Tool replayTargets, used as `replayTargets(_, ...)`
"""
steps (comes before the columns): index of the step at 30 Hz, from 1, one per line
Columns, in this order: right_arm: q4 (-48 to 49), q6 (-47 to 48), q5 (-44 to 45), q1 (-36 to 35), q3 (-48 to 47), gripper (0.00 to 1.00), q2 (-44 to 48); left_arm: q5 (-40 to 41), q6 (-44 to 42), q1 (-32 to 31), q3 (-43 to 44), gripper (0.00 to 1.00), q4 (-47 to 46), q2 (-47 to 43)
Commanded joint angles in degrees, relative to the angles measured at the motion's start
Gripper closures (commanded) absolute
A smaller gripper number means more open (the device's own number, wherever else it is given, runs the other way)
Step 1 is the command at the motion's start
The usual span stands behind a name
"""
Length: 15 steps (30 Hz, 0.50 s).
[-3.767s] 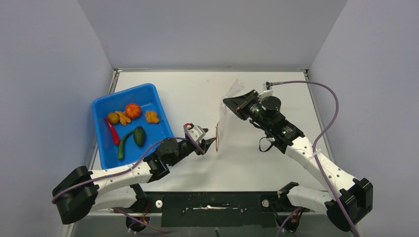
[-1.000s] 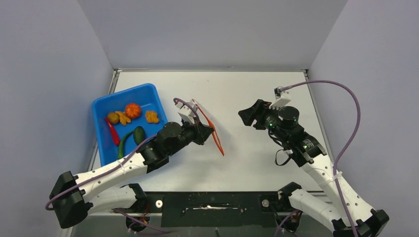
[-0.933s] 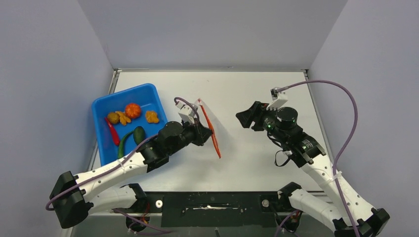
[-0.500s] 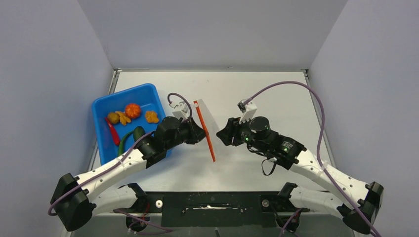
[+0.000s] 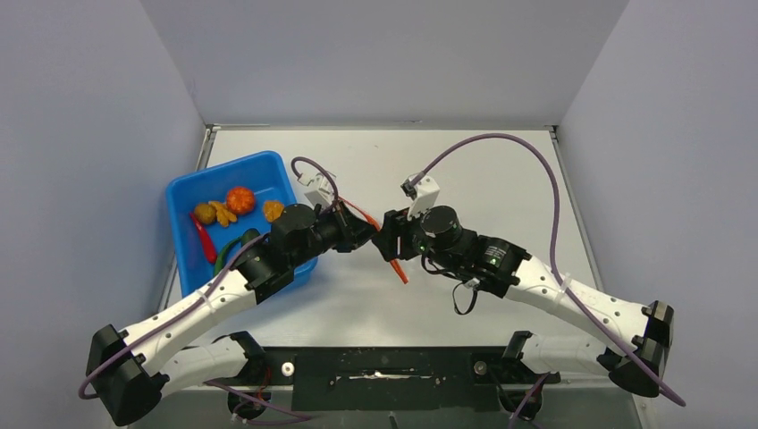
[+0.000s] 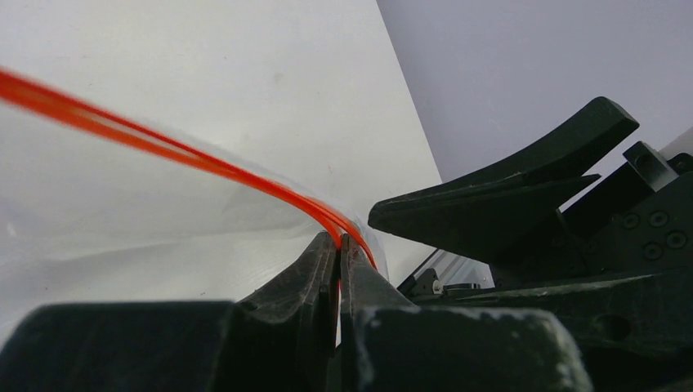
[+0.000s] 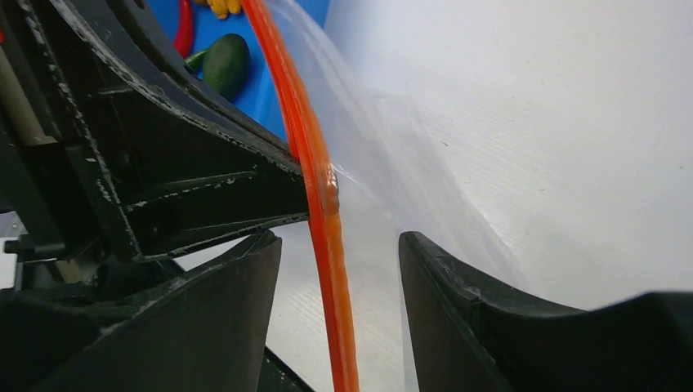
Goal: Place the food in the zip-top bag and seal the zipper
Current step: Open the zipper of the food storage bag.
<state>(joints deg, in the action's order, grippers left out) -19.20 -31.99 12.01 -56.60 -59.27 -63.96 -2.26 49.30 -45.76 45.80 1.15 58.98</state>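
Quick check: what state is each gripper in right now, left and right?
Left gripper: shut, pinching the zipper of the zip-top bag.
Right gripper: open, jaws either side of the zipper, not gripping it.

Bright, even light — soft shadows; zipper [image 6: 98, 122] blurred close up

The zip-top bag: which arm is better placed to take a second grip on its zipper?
Right. The left gripper is shut on the zipper; the right gripper is open, one finger on each side of it.
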Motion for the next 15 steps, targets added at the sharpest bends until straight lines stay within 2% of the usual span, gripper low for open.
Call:
replayTargets(1,-2.95,2.1,8.11,-1.5,-4.27,0.46,-1.18,-1.5,0.59,0.08,3.59,1.0,0.17,-0.58)
replayTargets(11,-8.29,2.43,18.03,-3.51,-6.68,0.7,-1.8,-1.04,2.44,0.08,3.61,1.0,2.24,-0.69)
replayTargets(15,-8.67,2.38,19.64,-3.48,-7.38,0.75,-2.11,-1.47,4.01,0.05,3.95,1.0,2.63,-1.16)
